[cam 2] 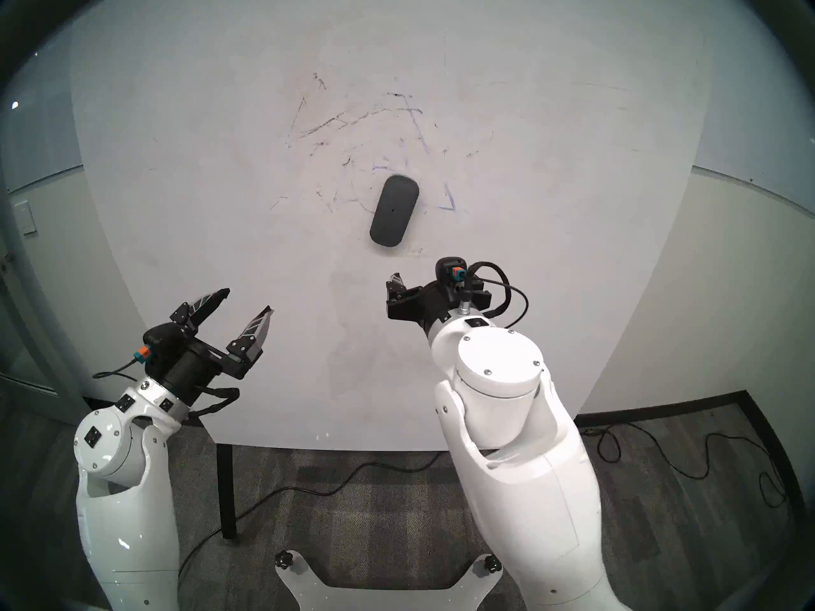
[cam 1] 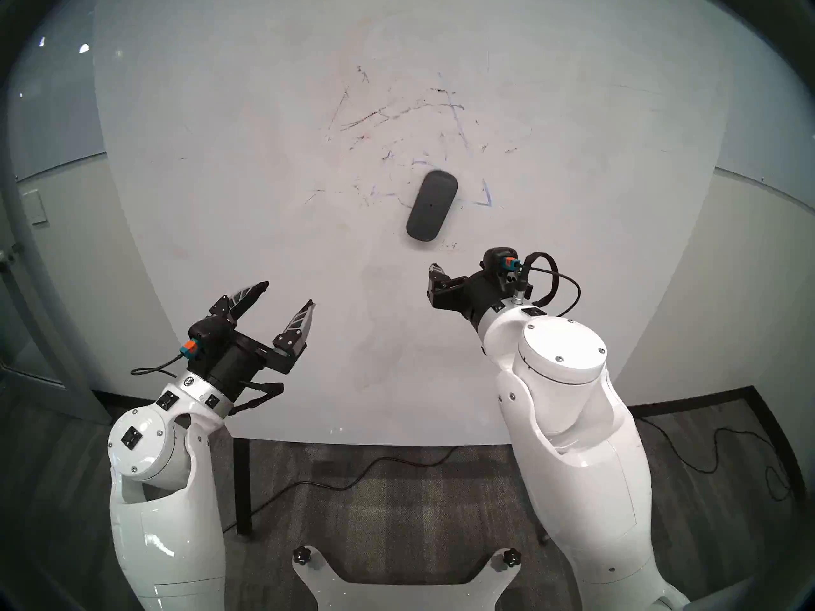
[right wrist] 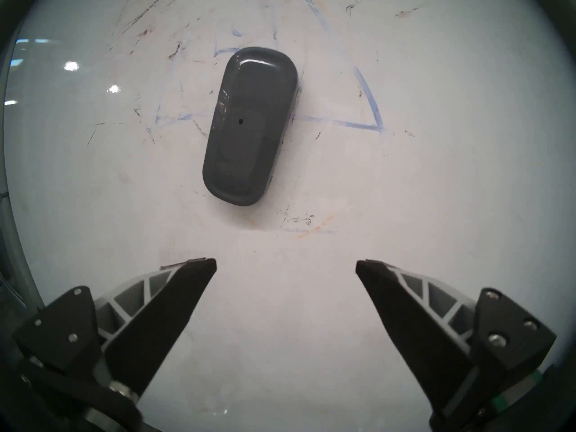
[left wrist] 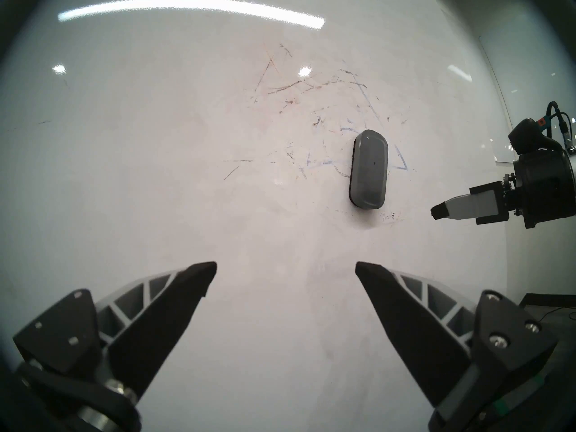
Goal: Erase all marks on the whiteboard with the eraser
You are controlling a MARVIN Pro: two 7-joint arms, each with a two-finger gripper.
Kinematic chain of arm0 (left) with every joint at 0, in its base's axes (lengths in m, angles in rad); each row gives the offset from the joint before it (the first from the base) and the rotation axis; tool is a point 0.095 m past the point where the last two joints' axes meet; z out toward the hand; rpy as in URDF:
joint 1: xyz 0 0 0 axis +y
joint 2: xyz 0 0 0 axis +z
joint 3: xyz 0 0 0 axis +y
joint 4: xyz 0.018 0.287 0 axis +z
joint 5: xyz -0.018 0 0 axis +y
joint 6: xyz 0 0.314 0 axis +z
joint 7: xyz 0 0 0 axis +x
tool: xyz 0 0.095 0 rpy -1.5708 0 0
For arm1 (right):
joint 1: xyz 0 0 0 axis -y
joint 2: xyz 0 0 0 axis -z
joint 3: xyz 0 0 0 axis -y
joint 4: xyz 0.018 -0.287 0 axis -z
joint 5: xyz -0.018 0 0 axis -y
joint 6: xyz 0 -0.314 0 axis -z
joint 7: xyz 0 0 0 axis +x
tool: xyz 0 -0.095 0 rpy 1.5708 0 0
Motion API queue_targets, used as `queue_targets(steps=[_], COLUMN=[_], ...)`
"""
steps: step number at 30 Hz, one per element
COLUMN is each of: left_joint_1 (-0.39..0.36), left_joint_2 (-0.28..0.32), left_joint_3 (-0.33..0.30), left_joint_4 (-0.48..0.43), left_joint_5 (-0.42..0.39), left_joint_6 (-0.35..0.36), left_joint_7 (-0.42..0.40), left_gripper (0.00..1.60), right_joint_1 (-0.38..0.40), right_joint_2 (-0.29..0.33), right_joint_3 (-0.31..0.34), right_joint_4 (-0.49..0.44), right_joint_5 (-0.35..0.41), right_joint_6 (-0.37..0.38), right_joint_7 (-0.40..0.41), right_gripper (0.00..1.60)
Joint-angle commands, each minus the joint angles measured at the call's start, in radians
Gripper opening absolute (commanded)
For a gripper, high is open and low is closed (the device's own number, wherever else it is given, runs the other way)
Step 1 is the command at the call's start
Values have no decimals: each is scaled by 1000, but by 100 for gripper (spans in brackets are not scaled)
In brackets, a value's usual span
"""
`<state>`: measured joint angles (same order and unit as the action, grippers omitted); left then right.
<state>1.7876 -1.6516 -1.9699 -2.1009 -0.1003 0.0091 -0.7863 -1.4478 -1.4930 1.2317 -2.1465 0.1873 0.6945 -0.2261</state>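
The eraser [right wrist: 249, 126] sits flat against the whiteboard [cam 1: 220, 200], slightly tilted, covering part of the blue triangle's bottom line among the marks [cam 1: 397, 116]. The right gripper [right wrist: 286, 263] faces it from just below with jaws spread wide and nothing between them; the left gripper [left wrist: 286, 264] hangs well apart to the side, equally spread and empty.

The risks, as a judgement: the eraser's tilt does not match the line of the fingers [right wrist: 193, 285], so a close without a wrist turn could pinch a rounded end and let the smooth shell slip (the board is glossy too, so a nudge may slide it). Pressing in too far could drive a fingertip into the board.

Count: one eraser, one whiteboard, two grippers, and one broken blue triangle amid many scattered dark and reddish streaks, too many to number.
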Motion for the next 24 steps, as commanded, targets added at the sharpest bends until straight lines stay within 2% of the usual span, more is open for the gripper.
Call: queue_targets(steps=[1,7,8,12,24], left_joint_1=[-4,-3,-3,-3,-3], left_joint_2=[1,2,1,1,1], left_joint_3=[2,2,2,2,2], left_joint_4=[-14,-15,-15,-15,-15], left_joint_5=[-5,-5,-5,-5,-5], left_joint_6=[-3,-3,-3,-3,-3], left_joint_7=[1,2,2,2,2], left_gripper=[160,160,160,160,160], right_joint_1=[103,140,154,175,237], right_joint_2=[-110,-168,-146,-168,-214], right_joint_3=[10,16,7,6,-8], right_joint_4=[-1,7,11,28,92], right_joint_5=[42,97,120,172,279], right_joint_6=[28,85,86,107,93], right_joint_7=[-21,-69,-84,-128,-262], right_gripper=[160,160,160,160,160])
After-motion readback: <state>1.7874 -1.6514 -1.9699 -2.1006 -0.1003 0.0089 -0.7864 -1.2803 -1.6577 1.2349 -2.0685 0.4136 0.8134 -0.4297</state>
